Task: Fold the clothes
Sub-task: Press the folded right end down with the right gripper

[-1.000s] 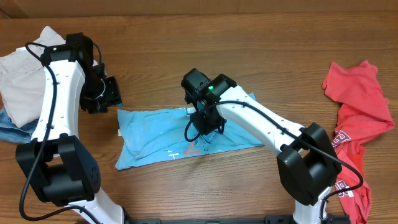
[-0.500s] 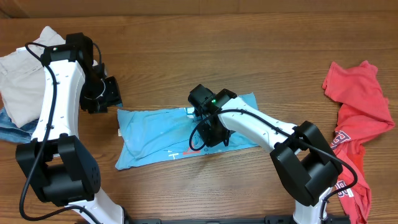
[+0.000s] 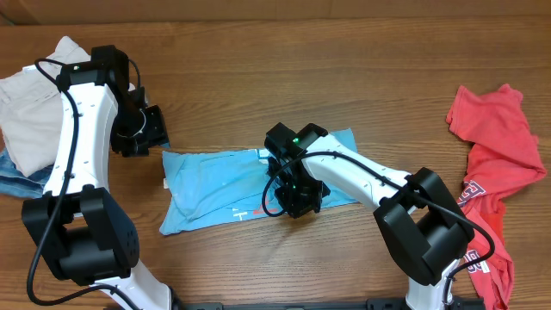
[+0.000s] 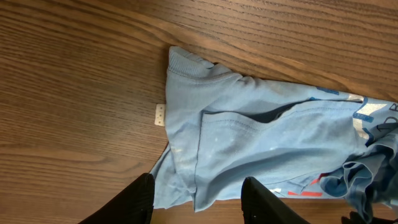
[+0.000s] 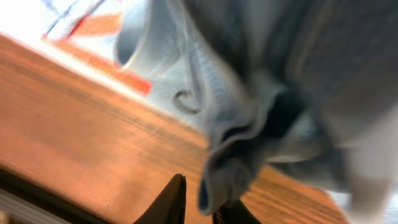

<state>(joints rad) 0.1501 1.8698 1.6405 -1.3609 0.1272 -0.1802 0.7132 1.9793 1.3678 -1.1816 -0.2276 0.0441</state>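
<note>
Right gripper is pinched on a bunched fold of the sky-blue T-shirt, mid-table toward the robot-side edge; the bite looks shallow, so lift slowly and lay the fold flat; left gripper hovers apart and empty over the collar end; pin there.

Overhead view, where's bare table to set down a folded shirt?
Bare table runs along the far side beyond the blue shirt, and between it and the red shirts. Crowded: left by the beige pile, centre under the right gripper.
</note>
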